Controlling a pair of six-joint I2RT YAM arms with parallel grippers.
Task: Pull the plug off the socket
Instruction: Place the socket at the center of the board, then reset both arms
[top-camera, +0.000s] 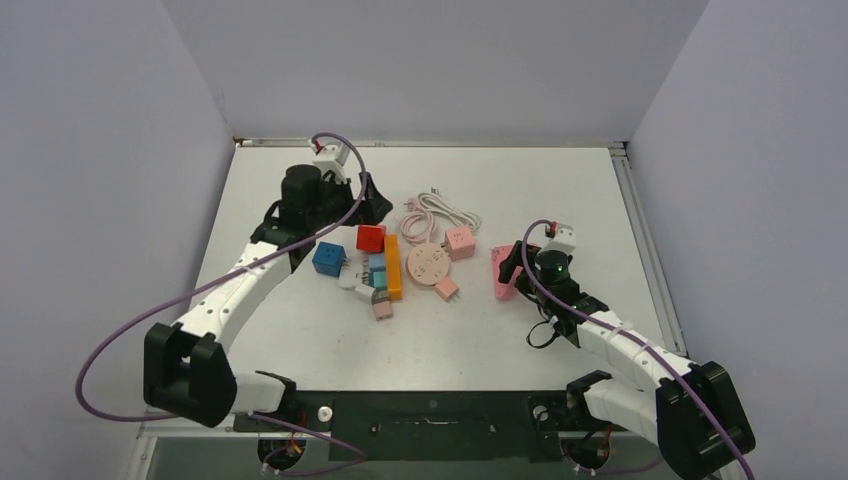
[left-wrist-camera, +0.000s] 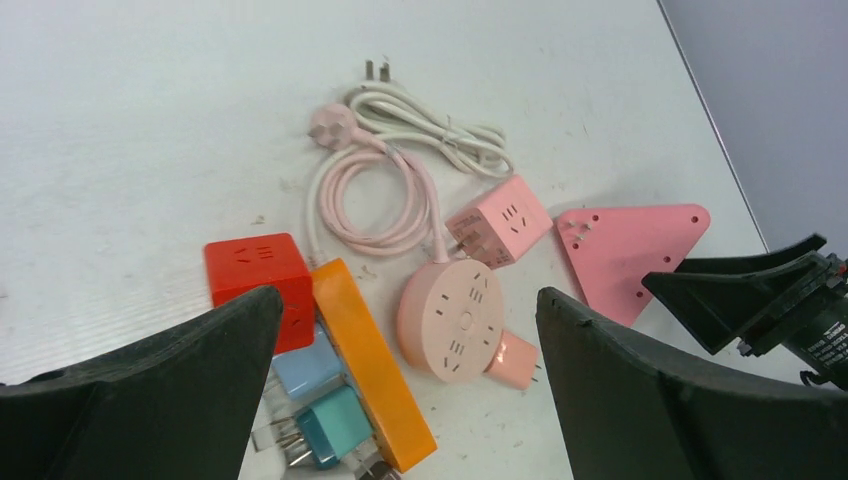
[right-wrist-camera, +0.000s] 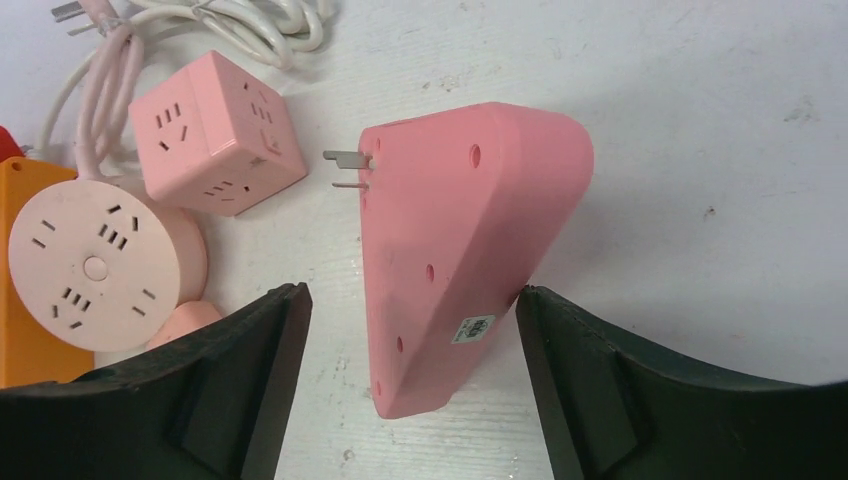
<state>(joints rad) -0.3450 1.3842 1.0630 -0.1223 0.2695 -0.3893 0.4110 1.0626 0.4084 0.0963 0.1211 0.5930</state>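
Note:
A round pink socket (top-camera: 428, 264) lies mid-table with a small pink plug (top-camera: 447, 290) lying against its near side; both show in the left wrist view, socket (left-wrist-camera: 450, 318) and plug (left-wrist-camera: 512, 360). An orange power strip (top-camera: 393, 266) has a light-blue plug (left-wrist-camera: 305, 368) and a teal plug (left-wrist-camera: 330, 425) lying against its left side. My left gripper (top-camera: 370, 200) is open and empty, hovering above and behind these (left-wrist-camera: 405, 298). My right gripper (top-camera: 512, 262) is open, its jaws either side of a pink triangular socket (right-wrist-camera: 460, 230) standing on edge, prongs pointing left.
A red cube socket (top-camera: 370, 238) and a blue cube (top-camera: 328, 258) sit left of the strip. A pink cube socket (top-camera: 460, 241) and coiled white and pink cables (top-camera: 440, 208) lie behind the round socket. White walls close in the table's sides.

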